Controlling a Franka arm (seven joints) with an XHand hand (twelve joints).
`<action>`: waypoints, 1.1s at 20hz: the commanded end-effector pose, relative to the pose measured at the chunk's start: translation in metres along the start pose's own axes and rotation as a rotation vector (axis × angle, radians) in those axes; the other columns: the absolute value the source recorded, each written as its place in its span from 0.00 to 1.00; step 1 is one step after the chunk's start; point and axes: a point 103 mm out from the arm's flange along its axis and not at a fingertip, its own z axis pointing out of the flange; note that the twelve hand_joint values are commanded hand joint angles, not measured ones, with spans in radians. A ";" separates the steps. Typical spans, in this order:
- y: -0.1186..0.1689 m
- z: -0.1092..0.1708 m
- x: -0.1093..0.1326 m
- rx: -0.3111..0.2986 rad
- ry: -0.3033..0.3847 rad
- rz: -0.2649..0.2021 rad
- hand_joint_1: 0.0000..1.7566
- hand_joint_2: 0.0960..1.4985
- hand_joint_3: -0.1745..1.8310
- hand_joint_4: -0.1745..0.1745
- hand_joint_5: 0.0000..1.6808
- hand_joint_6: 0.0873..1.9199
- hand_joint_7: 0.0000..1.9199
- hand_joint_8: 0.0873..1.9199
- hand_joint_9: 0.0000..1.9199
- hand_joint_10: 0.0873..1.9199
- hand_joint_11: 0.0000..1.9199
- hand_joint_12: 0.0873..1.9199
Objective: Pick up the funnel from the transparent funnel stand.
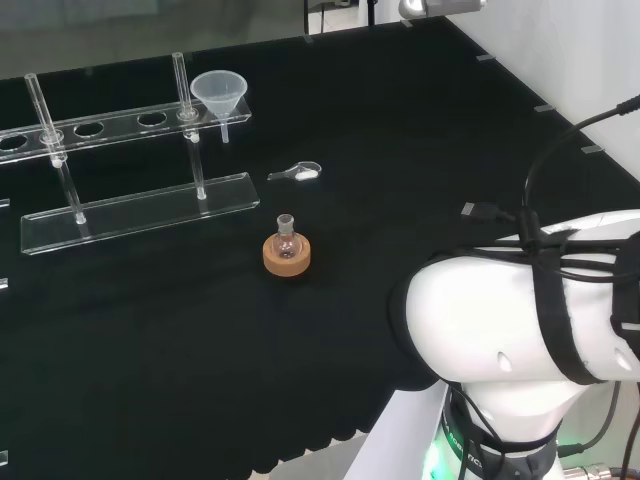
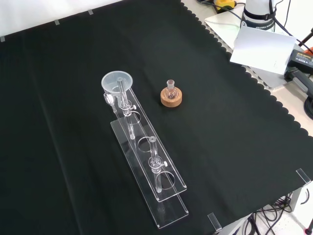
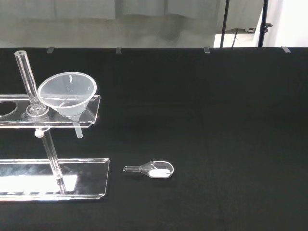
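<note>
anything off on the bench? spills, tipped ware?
Nothing stands out. The funnel sits upright in the end hole of the clear stand, the small flask is upright on its cork ring, and the scoop lies flat, unspilled.

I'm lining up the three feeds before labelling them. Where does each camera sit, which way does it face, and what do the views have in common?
Head view: behind and above the arm's base, looking over the white arm links at the bench; funnel sits in the funnel stand.
Front view: opposite the arm, looking down on the black cloth; the arm's base stands at the top right.
Wrist view: at the wrist, facing low across the cloth toward the funnel and a small scoop.
Shared: funnel and stand appear in all three; the flask on its cork ring in head and front.
</note>
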 end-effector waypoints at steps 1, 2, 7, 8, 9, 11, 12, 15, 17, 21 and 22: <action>0.000 0.000 -0.001 -0.008 -0.003 0.001 0.05 0.86 0.10 0.55 0.13 0.00 0.00 0.17 0.06 0.31 0.03 0.70; 0.000 -0.001 -0.002 -0.009 -0.002 0.002 0.02 0.88 0.11 0.56 0.13 0.00 0.00 0.15 0.05 0.31 0.02 0.70; 0.002 -0.001 -0.005 -0.006 -0.001 0.011 0.00 0.91 0.12 0.57 0.12 0.00 0.00 0.14 0.04 0.30 0.02 0.70; 0.002 -0.001 -0.005 -0.006 -0.001 0.013 0.00 0.91 0.12 0.57 0.12 0.00 0.00 0.14 0.04 0.30 0.02 0.70; 0.004 0.000 -0.005 -0.004 -0.003 0.014 0.00 0.91 0.12 0.57 0.12 0.00 0.00 0.14 0.04 0.30 0.02 0.70; 0.007 0.002 -0.006 0.001 -0.006 0.021 0.00 0.91 0.12 0.57 0.13 0.00 0.00 0.14 0.04 0.30 0.02 0.70; 0.009 0.003 -0.008 0.004 -0.004 0.024 0.00 0.91 0.12 0.57 0.13 0.00 0.00 0.14 0.04 0.30 0.01 0.70; 0.020 0.007 -0.013 0.009 -0.004 0.043 0.00 0.91 0.12 0.56 0.13 0.00 0.00 0.14 0.05 0.31 0.01 0.70; 0.029 0.010 -0.015 0.012 -0.006 0.055 0.00 0.91 0.12 0.56 0.13 0.00 0.00 0.14 0.05 0.31 0.01 0.70; 0.049 0.014 -0.019 0.020 0.015 0.070 0.00 0.91 0.12 0.56 0.13 0.00 0.00 0.15 0.05 0.31 0.01 0.70; 0.055 0.016 -0.020 0.024 0.019 0.072 0.00 0.91 0.12 0.56 0.13 0.00 0.00 0.15 0.05 0.31 0.01 0.70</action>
